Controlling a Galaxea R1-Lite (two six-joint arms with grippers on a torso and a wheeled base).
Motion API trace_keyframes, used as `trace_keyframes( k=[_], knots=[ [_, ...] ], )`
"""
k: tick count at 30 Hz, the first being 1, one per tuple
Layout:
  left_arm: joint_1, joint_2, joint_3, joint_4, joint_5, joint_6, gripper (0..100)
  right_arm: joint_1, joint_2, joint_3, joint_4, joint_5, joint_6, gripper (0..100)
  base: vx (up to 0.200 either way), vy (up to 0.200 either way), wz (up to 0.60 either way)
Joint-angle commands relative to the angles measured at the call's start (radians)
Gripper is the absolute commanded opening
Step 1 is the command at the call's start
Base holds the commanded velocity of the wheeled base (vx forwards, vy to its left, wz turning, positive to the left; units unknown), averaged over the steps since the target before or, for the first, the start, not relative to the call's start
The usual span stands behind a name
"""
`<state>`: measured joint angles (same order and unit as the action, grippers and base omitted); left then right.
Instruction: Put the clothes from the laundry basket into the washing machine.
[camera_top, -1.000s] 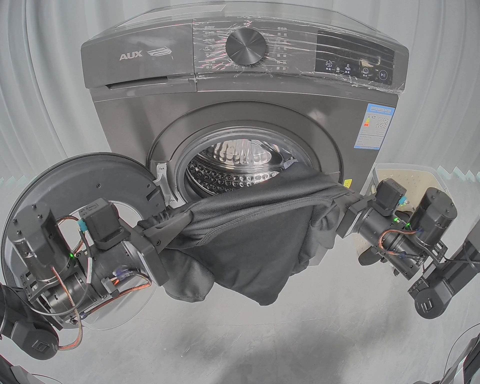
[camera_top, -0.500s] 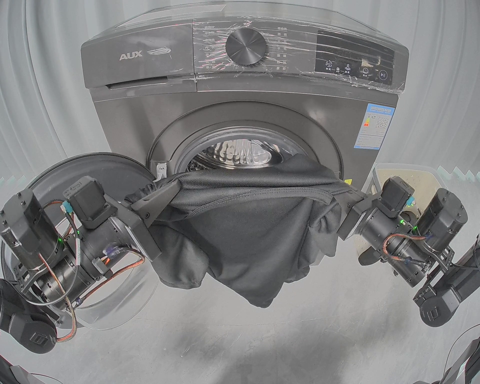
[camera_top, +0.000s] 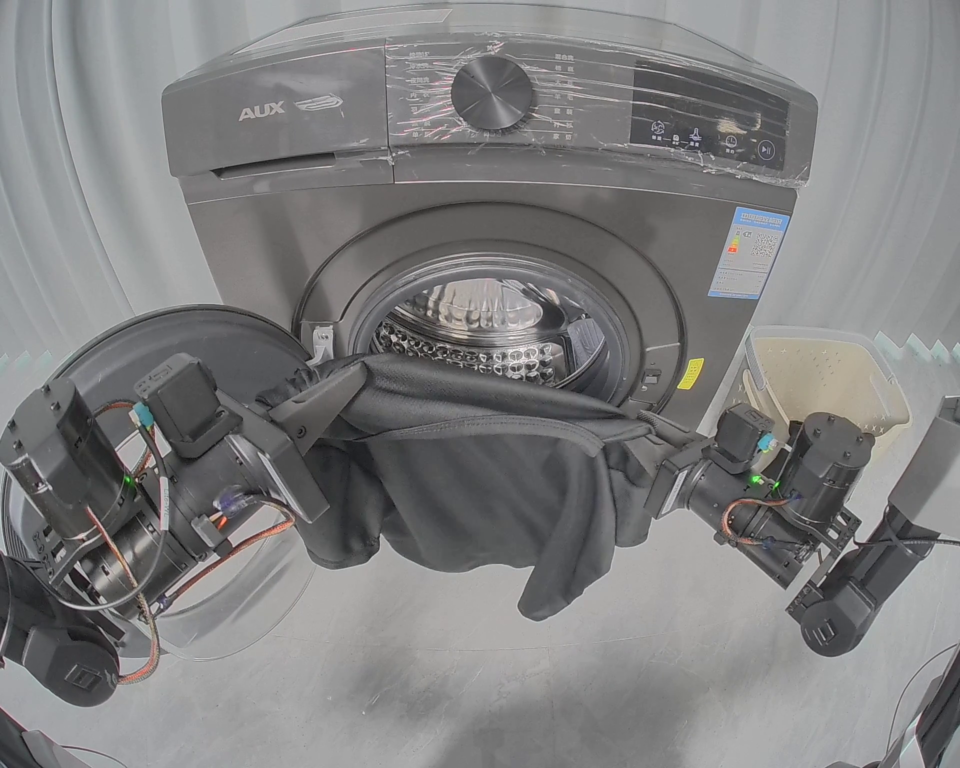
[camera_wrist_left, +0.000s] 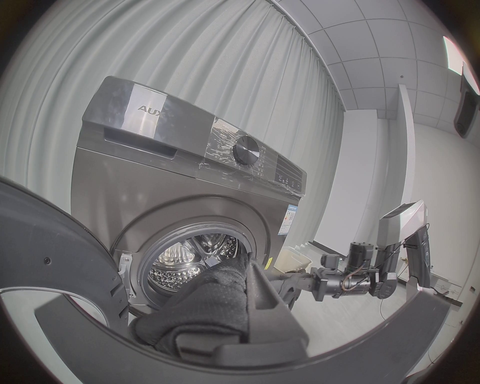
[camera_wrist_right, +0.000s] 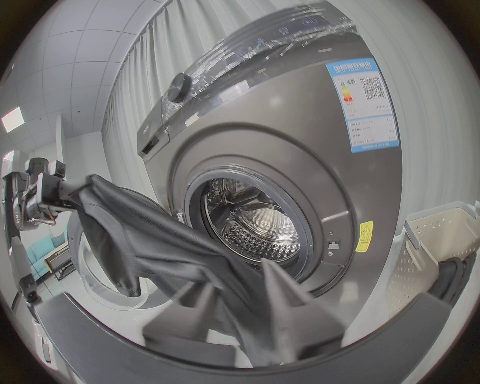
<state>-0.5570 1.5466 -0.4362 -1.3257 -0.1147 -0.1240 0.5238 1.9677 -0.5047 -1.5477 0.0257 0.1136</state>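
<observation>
A black garment (camera_top: 470, 470) hangs stretched between my two grippers in front of the washing machine's (camera_top: 480, 200) open drum (camera_top: 480, 330). My left gripper (camera_top: 335, 395) is shut on its left end, near the open door (camera_top: 170, 350). My right gripper (camera_top: 650, 455) is opening on its right end, lower, just below the drum's rim. The cloth sags beneath the opening, one corner trailing down. In the left wrist view the garment (camera_wrist_left: 210, 305) bunches in my fingers (camera_wrist_left: 265, 300); in the right wrist view the garment (camera_wrist_right: 165, 245) runs from my fingers (camera_wrist_right: 295, 310) across to the other arm.
The cream laundry basket (camera_top: 825, 375) stands on the floor right of the machine, and something dark (camera_wrist_right: 450, 275) lies in it. The round door is swung open to the left. Grey floor lies before the machine, white curtains behind.
My right gripper dropped and shifted left with its end of the garment, uncovering the drum's opening again. The left gripper rose slightly earlier and now holds still.
</observation>
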Motion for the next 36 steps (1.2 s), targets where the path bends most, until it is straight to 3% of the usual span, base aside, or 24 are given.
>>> trace_keyframes(
  k=[1, 9, 14, 22, 36],
  knots=[
    [-0.006, -0.003, 0.001, -0.001, -0.002, 0.000, 0, -0.018, 0.088, -0.060, 0.000, 0.002, 0.000, 100, 0.000, 0.000, 0.00],
    [-0.006, -0.006, 0.011, -0.001, -0.003, -0.002, 0, -0.030, 0.145, -0.098, 0.000, 0.002, 0.003, 100, 0.000, 0.000, 0.00],
    [-0.006, 0.004, 0.014, -0.001, -0.003, 0.003, 0, -0.016, 0.145, -0.052, 0.001, 0.014, 0.004, 100, 0.000, 0.000, 0.00],
    [-0.009, 0.013, 0.010, -0.001, -0.002, 0.001, 0, 0.042, 0.140, 0.100, 0.001, 0.074, -0.008, 100, 0.000, 0.000, 0.00],
    [-0.009, 0.017, 0.007, -0.001, -0.003, 0.000, 0, 0.114, 0.175, 0.097, 0.003, 0.074, -0.022, 100, 0.000, 0.000, 0.00]
  ],
)
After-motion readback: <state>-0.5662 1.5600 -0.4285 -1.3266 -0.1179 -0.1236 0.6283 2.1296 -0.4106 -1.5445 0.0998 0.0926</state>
